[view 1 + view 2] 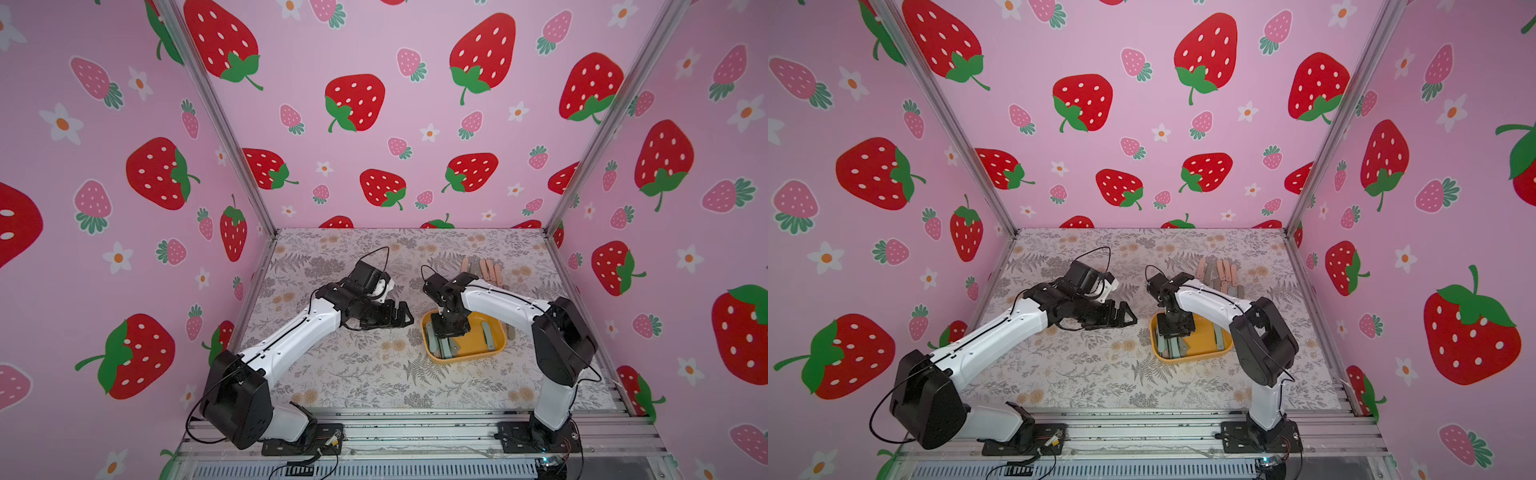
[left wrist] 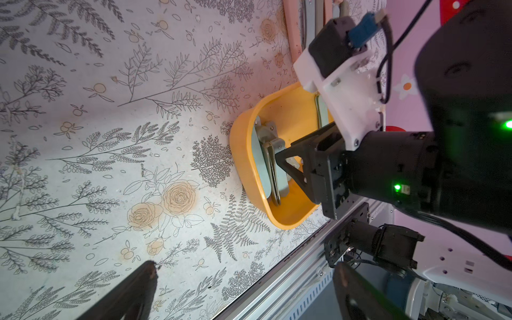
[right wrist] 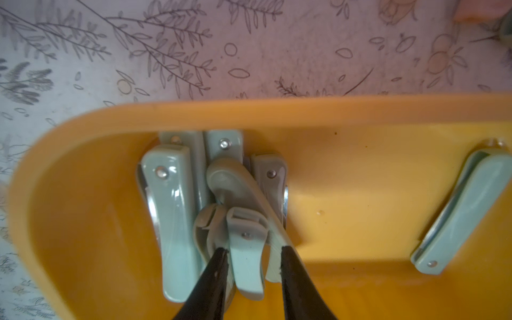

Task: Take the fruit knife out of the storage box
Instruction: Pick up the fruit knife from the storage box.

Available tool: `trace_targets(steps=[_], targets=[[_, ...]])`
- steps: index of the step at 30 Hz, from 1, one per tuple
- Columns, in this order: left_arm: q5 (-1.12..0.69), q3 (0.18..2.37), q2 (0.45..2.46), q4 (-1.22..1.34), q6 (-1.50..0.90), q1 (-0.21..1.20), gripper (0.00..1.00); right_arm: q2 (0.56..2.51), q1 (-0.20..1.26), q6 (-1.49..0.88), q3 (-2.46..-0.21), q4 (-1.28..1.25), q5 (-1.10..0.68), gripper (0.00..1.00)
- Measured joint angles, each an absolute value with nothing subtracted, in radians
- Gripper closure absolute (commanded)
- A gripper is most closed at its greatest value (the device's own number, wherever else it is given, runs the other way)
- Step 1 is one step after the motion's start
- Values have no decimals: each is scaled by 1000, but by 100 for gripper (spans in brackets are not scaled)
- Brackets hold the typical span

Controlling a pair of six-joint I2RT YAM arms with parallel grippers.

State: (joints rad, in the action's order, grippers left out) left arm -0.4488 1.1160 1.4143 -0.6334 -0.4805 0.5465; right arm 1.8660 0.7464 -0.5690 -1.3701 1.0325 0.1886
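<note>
Your right claw is straddling, half-open, one fruit knife in the storage box, grip unclear: be pinching only that one, while your left claw is hanging wide open.

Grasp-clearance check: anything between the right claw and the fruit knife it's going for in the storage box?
Nothing visible. The right claw straddles the top green fruit knife in the storage box. Neighbouring knives under and beside it crowd both fingertips, so one may get pinched too.
</note>
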Motion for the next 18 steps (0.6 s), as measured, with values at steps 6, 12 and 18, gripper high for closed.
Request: trace_targets(steps=[6,12,18], targets=[[-443,1107,1404,-635,-484,546,1,1918,746,-561,-1370,1025,201,70],[-434,1107,1399,-636,-484,546,1,1932,743,-553,-1371,1023,222,84],[-429,1107,1399,-635,-484,546,1,1927,736,-546,-1371,1034,248,87]])
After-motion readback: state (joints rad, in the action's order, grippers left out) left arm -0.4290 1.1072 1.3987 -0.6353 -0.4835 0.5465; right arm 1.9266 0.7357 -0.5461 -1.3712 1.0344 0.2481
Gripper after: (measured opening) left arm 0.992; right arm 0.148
